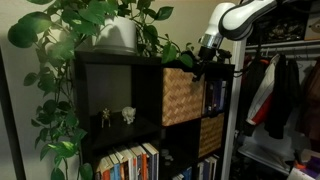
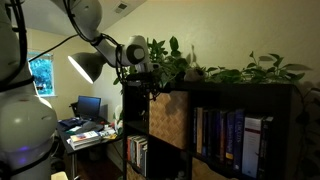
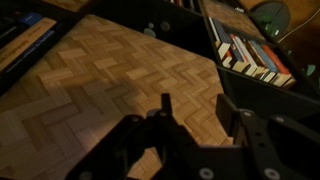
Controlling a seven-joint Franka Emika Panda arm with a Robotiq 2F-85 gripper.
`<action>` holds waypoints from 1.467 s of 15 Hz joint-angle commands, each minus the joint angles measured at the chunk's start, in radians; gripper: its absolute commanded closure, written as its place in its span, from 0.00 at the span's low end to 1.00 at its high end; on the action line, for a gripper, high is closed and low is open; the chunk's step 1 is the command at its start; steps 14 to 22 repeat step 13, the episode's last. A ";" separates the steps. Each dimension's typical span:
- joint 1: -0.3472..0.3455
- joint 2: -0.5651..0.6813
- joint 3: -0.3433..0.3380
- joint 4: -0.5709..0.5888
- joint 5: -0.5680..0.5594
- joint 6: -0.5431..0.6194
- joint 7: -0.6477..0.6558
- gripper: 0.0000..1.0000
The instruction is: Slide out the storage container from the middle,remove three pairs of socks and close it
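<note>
The storage container is a light tan woven wicker cube in a middle compartment of the dark shelf, seen in both exterior views (image 1: pixel 182 95) (image 2: pixel 168 118). Its herringbone front fills most of the wrist view (image 3: pixel 110 70). My gripper (image 1: pixel 207 62) (image 2: pixel 141 75) hovers at the container's upper edge, by the top of the shelf. In the wrist view my gripper (image 3: pixel 200 115) is open, its two dark fingers apart in front of the woven face with nothing between them. No socks are visible.
A smaller, darker woven basket (image 1: pixel 210 136) sits one row lower. Books fill neighbouring compartments (image 1: pixel 216 95) (image 2: pixel 225 135) (image 3: pixel 255 55). Leafy plants (image 1: pixel 110 25) stand on the shelf top. Clothes (image 1: pixel 280 95) hang beside the shelf. A desk with a monitor (image 2: pixel 88 108) stands behind.
</note>
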 commanded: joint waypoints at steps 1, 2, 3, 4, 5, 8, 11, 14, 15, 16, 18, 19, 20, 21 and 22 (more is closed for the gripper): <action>0.027 -0.046 -0.039 0.053 0.044 -0.235 -0.095 0.17; 0.028 -0.054 -0.046 0.067 0.055 -0.298 -0.116 0.12; 0.026 -0.058 -0.050 0.080 0.060 -0.352 -0.134 0.04; 0.024 -0.065 -0.054 0.090 0.065 -0.402 -0.148 0.02; 0.021 -0.067 -0.055 0.099 0.063 -0.439 -0.154 0.00; 0.013 -0.070 -0.050 0.120 0.039 -0.507 -0.149 0.00; 0.012 -0.054 -0.045 0.114 0.037 -0.472 -0.135 0.00; 0.012 -0.054 -0.045 0.114 0.037 -0.474 -0.135 0.00; 0.012 -0.054 -0.045 0.114 0.037 -0.474 -0.135 0.00; 0.012 -0.054 -0.045 0.114 0.037 -0.474 -0.135 0.00; 0.012 -0.054 -0.045 0.114 0.037 -0.474 -0.135 0.00; 0.012 -0.054 -0.045 0.114 0.037 -0.474 -0.135 0.00; 0.012 -0.054 -0.045 0.114 0.037 -0.474 -0.135 0.00; 0.012 -0.054 -0.045 0.114 0.037 -0.474 -0.135 0.00; 0.012 -0.054 -0.045 0.114 0.037 -0.474 -0.135 0.00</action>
